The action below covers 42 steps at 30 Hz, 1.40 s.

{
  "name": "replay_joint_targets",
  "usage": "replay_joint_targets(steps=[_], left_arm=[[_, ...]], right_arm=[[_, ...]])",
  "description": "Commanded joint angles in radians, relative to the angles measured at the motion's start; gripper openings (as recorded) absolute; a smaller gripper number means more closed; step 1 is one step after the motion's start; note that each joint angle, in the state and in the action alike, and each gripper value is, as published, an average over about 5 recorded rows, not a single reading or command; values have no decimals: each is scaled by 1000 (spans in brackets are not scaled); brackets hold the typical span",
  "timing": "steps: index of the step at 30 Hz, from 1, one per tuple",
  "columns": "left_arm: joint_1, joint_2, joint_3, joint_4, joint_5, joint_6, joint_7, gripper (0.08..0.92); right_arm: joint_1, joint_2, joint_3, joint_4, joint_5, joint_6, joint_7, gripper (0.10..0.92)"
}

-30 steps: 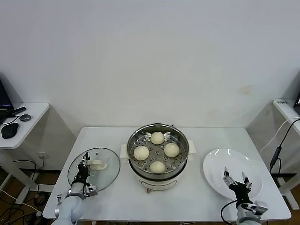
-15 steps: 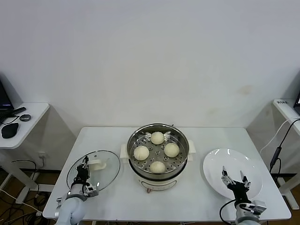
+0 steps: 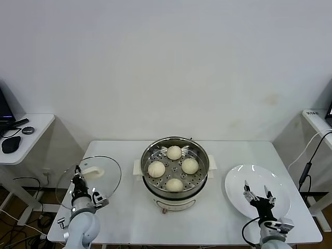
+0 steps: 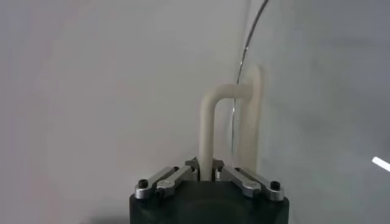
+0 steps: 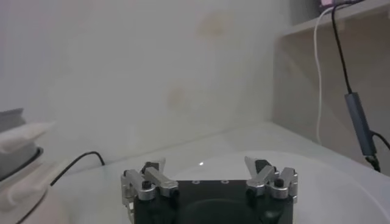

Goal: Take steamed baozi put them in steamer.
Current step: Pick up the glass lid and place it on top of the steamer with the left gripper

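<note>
Head view, left claw [image 3: 78,174] clamped on glass lid [image 3: 89,181] handle, lifted at table's [image 3: 124,218] left edge, right claw [image 3: 258,195] spread over plate [image 3: 249,176]

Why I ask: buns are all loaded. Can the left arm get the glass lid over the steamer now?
Probably yes: the left gripper is shut on the glass lid's handle, and the steamer top stands open.

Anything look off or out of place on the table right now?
Nothing spilled or damaged. Only the glass lid is off the table, tilted up by its white handle in the shut left pincer. Four baozi sit in the steamer; the white plate is bare.
</note>
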<state>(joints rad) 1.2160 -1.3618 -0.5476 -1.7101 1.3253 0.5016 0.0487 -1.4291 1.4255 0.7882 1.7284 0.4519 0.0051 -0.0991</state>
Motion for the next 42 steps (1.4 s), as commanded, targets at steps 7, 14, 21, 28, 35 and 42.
replay_joint_targets(steps=[7, 14, 21, 28, 35, 42], left_arm=[[11, -131, 77, -302, 285, 189, 168, 176], [7, -143, 210, -360, 329, 190, 228, 176], [-27, -143, 411, -335, 296, 191, 252, 176], [-118, -153, 552, -296, 294, 191, 303, 176], [-218, -156, 686, -215, 288, 192, 314, 176], [-274, -184, 730, -155, 253, 192, 310, 176]], right_arm=[[21, -8, -14, -16, -2, -20, 15, 823], [20, 5, -15, -25, -23, -19, 14, 823], [20, 12, -11, -30, -37, -20, 13, 823], [3, 22, 3, -15, -51, -18, 12, 823], [-6, 33, 12, -8, -65, -18, 10, 823], [-16, 40, 15, 4, -71, -23, 6, 823]])
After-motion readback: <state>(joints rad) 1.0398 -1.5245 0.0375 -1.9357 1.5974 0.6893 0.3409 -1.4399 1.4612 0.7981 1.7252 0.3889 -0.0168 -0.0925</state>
